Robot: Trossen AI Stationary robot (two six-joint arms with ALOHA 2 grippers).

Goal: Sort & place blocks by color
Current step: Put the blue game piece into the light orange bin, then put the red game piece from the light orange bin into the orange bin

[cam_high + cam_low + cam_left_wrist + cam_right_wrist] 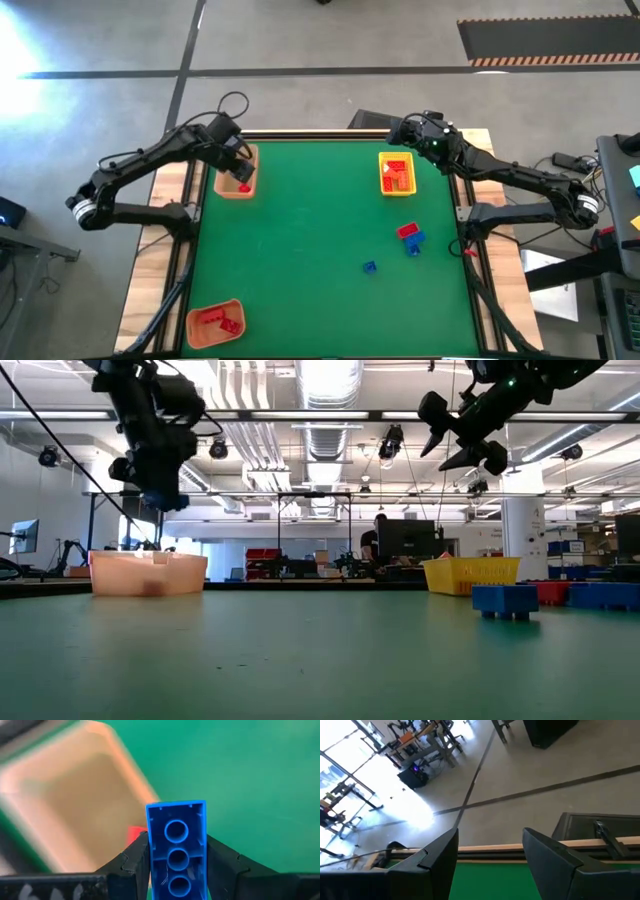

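One blue block is sitting clamped in my left gripper, hovering over the tan tray. My right gripper is hanging open near the yellow tray.

The left arm reaches in from the bench's left edge toward its far-left corner, elbow bent, with the left gripper raised above the surface. In the left wrist view its 2 jaws press against the sides of a blue block, which stands up between them. The right arm stretches from the right edge to the far-right corner, the right gripper held high, jaws spread apart with nothing between them.
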